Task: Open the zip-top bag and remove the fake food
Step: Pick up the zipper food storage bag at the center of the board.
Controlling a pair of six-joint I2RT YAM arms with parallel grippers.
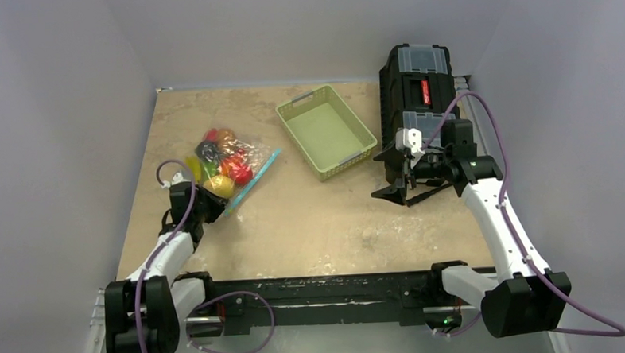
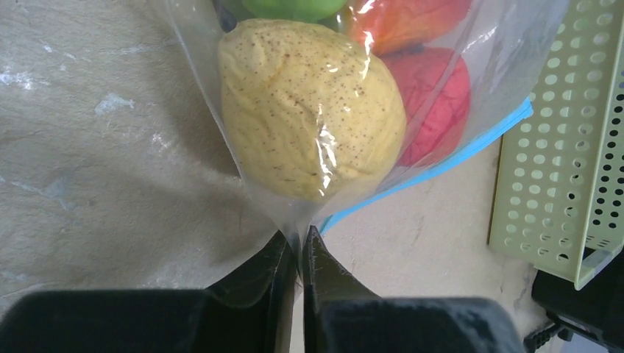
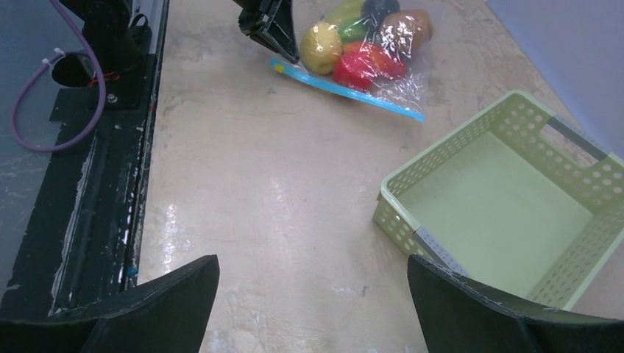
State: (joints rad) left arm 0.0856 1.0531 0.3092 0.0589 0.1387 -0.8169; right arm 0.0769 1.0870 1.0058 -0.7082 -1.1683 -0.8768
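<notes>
The zip-top bag [image 1: 231,164] lies on the table at the left, its teal zip strip [image 1: 255,180] along the right edge. It holds the fake food [image 1: 219,161]: a yellow lemon-like piece [image 2: 309,110], red, orange, green and dark pieces. My left gripper [image 1: 215,205] is shut on the bag's near corner; clear plastic is pinched between the fingers [image 2: 283,265]. The bag also shows in the right wrist view [image 3: 364,55]. My right gripper [image 1: 391,192] is wide open and empty above the table, well right of the bag, next to the basket.
A pale green basket [image 1: 326,130] stands empty at the back middle, also in the right wrist view [image 3: 508,213]. A black toolbox [image 1: 417,100] stands at the back right, behind my right arm. The arms' black base rail [image 1: 322,295] runs along the near edge.
</notes>
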